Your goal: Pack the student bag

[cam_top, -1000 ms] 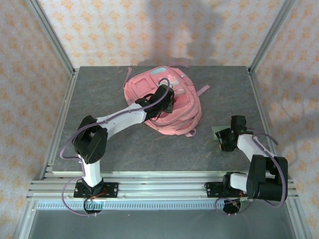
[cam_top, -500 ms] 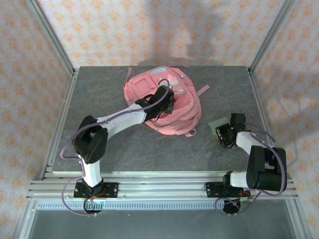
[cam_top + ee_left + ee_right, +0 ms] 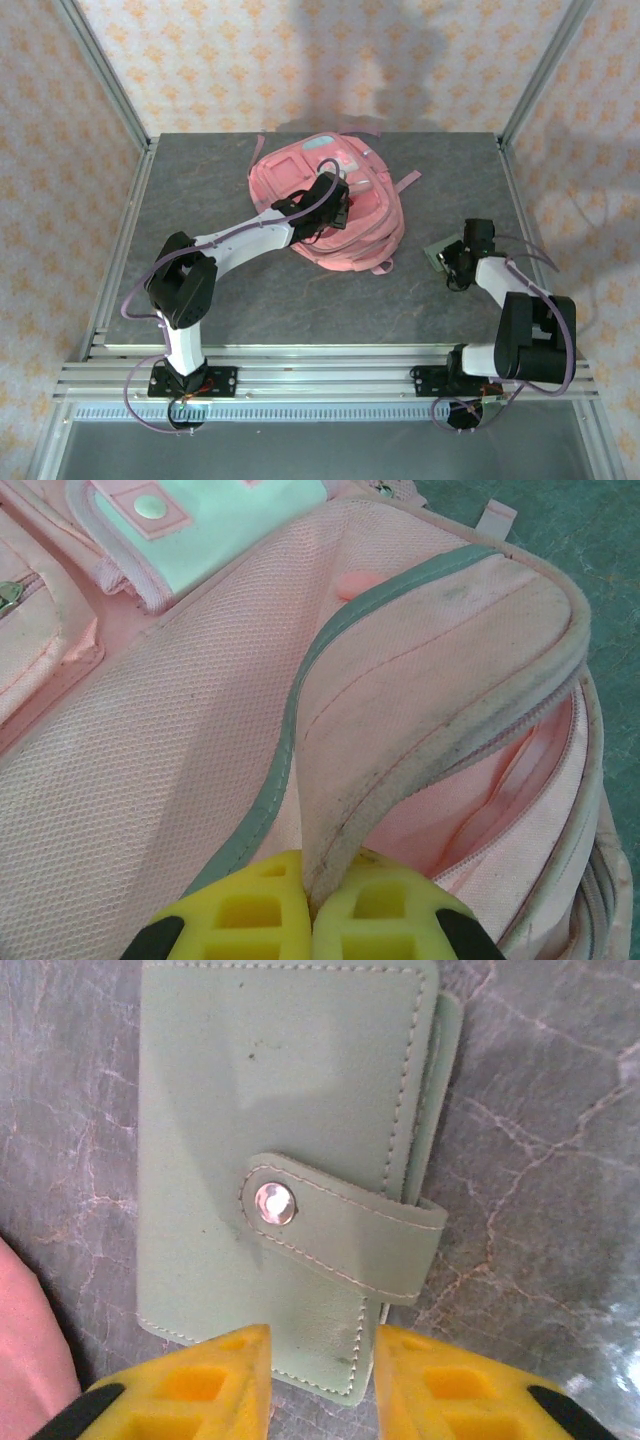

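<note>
Pinching the student bag, left jaws clench (right jaws gape over wallet).

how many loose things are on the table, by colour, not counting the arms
pink: 1, the bag
green: 1, the wallet
total: 2
</note>
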Motion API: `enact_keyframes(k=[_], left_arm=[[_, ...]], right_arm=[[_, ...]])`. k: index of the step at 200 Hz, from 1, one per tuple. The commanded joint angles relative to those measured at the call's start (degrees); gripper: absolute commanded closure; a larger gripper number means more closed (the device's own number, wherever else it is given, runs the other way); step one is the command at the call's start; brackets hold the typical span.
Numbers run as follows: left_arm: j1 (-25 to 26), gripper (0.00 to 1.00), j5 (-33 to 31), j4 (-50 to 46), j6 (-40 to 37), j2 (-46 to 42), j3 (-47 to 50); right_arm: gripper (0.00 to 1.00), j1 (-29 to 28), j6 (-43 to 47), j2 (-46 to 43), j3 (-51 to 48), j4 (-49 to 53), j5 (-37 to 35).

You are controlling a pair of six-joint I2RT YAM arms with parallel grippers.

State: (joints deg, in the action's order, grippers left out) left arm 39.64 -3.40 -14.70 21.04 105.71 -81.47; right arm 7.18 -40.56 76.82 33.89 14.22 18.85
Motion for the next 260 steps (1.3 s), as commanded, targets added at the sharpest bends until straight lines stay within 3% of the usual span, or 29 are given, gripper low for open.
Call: enact_keyframes(k=[1, 39, 62, 124, 158, 219, 260], left_arm=[[-0.4, 1.0, -1.1, -0.8, 1.1, -1.8, 1.1], [-0.4, 1.0, -1.0, -0.9, 1.2, -1.8, 1.1], [-0.4, 1.0, -1.1, -0.9, 1.3, -1.9, 1.3], [-0.4, 1.0, -1.0, -1.1, 1.3, -1.7, 1.1], [-0.4, 1.0, -1.3, -1.0, 1.2, -1.6, 0.9], [-0.5, 1.0, -2.4, -2.1, 0.3, -1.9, -1.4], [-0.5, 1.0, -2.0, -2.0, 0.5, -1.9, -1.3]], right_arm=[[0.67, 0.0, 0.3, 1.6, 0.7, -0.4, 0.9], [0.59, 0.0, -1.1, 3.8, 1.5, -0.4, -0.8], [0.6, 0.0, -1.0, 6.9, 1.5, -1.7, -1.2], [0.97, 0.1, -1.6, 10.4, 0.7, -6.3, 0.2], [1.0, 0.1, 1.1, 6.4, 2.8, -4.4, -0.7], [1.0, 0.1, 4.1, -8.8, 5.4, -1.3, -0.6], [1.0, 0.1, 5.9, -12.7, 5.7, -0.8, 5.6]])
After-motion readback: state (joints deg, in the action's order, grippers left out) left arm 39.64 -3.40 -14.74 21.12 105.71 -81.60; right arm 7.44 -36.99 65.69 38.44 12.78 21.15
